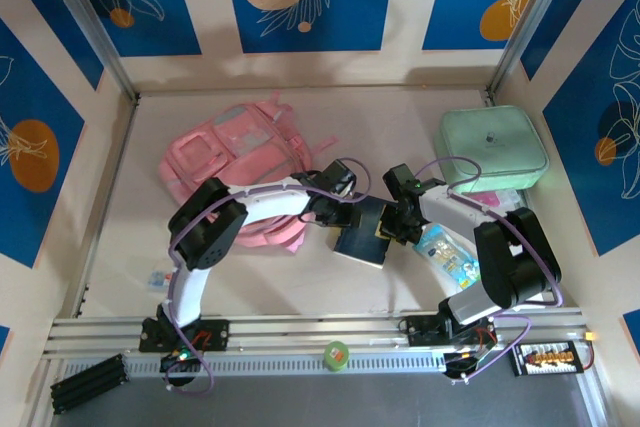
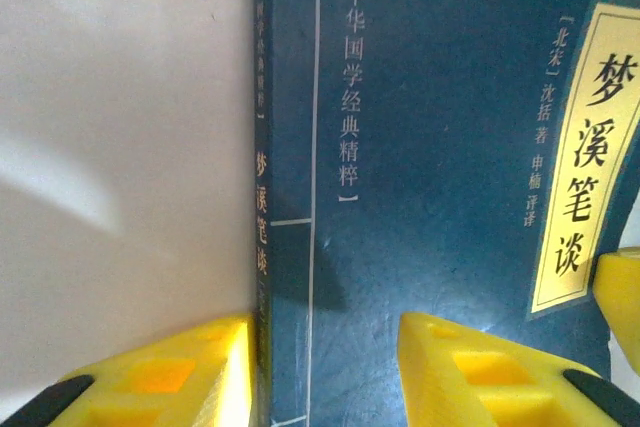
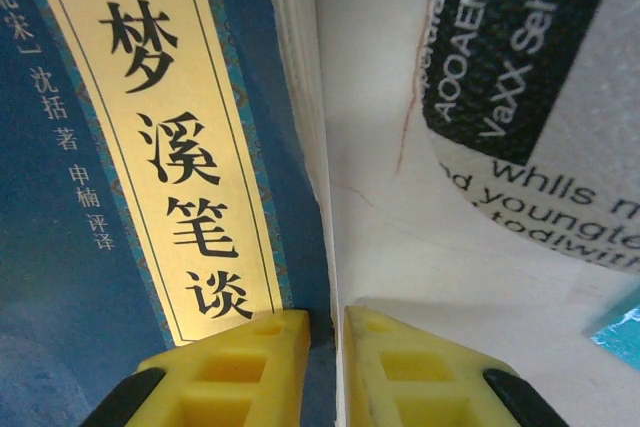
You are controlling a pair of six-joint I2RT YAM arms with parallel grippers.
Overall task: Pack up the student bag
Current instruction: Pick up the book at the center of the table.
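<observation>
Book (image 1: 358,242) at centre frame, between both grippers. Right gripper (image 3: 335,357) nearly closed, pinching its page edge. Left gripper (image 2: 325,377) half open astride the spine, no grip evident. Student bag (image 1: 235,162) lies upper left, on the left gripper's side.

Bag (image 1: 225,152) pink; book (image 1: 362,237) navy, gold label (image 3: 170,147); case (image 1: 492,142) apparently mint.
</observation>
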